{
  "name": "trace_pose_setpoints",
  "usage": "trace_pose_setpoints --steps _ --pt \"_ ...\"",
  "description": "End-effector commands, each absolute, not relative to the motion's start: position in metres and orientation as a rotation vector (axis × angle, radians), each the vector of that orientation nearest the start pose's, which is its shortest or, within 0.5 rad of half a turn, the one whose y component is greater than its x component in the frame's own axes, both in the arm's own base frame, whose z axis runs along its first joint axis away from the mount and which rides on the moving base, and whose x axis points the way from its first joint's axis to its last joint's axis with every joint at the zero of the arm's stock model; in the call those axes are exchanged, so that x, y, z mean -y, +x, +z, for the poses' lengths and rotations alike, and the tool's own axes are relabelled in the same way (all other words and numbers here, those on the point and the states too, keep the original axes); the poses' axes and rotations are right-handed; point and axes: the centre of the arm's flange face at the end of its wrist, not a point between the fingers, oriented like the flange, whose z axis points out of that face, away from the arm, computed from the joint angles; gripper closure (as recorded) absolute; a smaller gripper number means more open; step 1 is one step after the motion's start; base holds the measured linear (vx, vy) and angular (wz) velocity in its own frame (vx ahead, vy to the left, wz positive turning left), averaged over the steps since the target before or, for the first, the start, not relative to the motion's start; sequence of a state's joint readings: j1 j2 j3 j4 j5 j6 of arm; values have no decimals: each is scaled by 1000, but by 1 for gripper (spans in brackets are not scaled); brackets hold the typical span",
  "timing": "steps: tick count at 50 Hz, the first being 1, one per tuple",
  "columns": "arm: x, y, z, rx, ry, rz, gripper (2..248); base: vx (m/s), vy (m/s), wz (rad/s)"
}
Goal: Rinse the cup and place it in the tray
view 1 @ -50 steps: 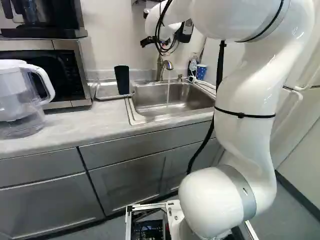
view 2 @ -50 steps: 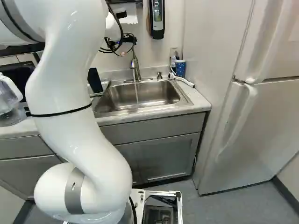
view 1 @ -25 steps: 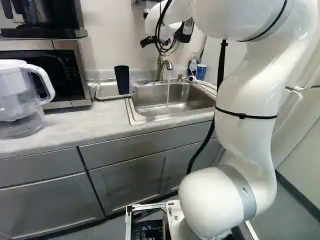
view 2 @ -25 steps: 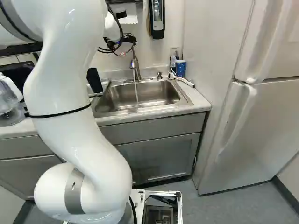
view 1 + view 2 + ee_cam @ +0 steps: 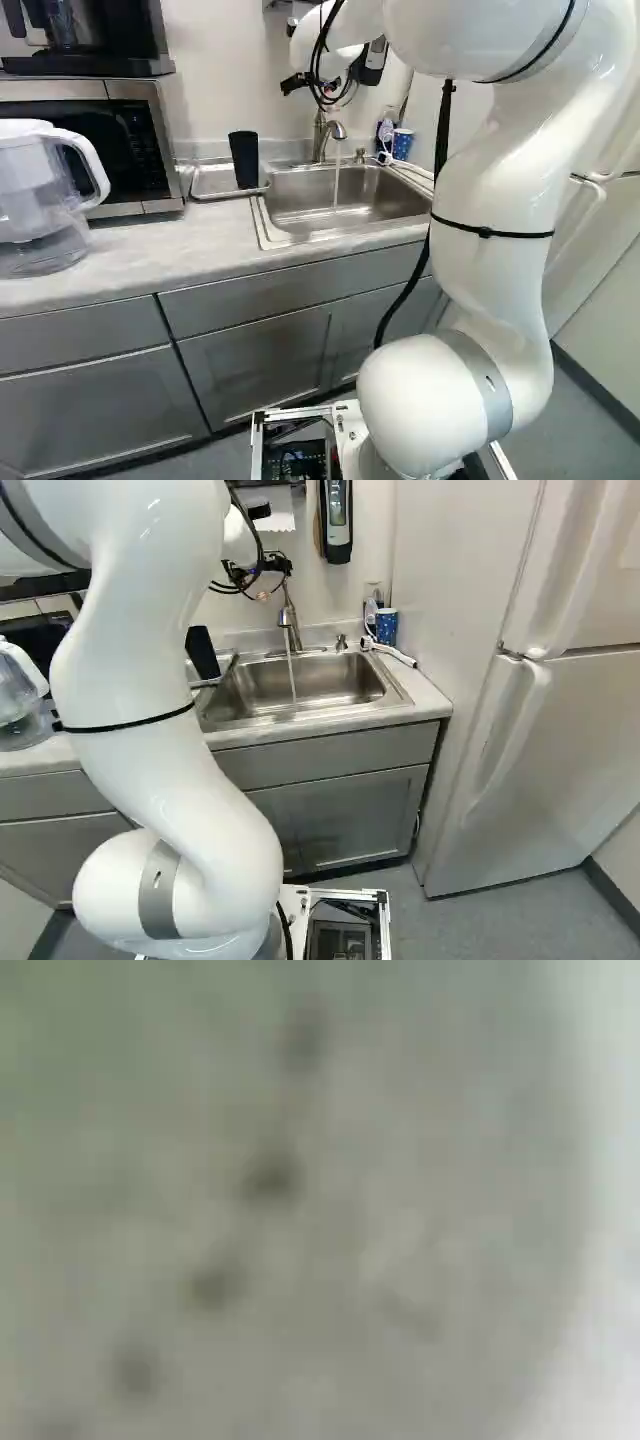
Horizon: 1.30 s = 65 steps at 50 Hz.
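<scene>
claw [image 5: 266,588] by faucet [image 5: 334,131], can't tell if open or closed | dark cup [image 5: 244,159] at right end of tray [image 5: 214,181], left of sink [image 5: 300,200] | risk: sideways swing knocks faucet, misdirecting running water [image 5: 336,188]

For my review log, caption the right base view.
Faucet running into the sink, dark cup left, blue cup right, arm in front.

Clear pitcher with white lid [image 5: 38,195] on bench [image 5: 150,262], near microwave [image 5: 148,150]. Black appliance [image 5: 95,66] on top of microwave. Grey cabinets [image 5: 250,375] under bench. White fridge [image 5: 570,740] at right of right base view. Dark device [image 5: 338,546] on wall.
</scene>
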<state>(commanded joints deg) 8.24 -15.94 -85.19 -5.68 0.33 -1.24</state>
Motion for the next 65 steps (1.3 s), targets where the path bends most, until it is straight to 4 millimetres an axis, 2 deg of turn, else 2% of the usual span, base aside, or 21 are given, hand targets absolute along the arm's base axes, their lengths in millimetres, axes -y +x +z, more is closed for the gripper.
trace_pose_setpoints --steps 23,50,65 --pt "-92 635 693 341 -2589 -1729 3 0 0 0" --pt "-90 613 691 348 -2640 -1654 3 0 0 0" --pt "-90 612 691 348 -2638 -1657 3 0 0 0"
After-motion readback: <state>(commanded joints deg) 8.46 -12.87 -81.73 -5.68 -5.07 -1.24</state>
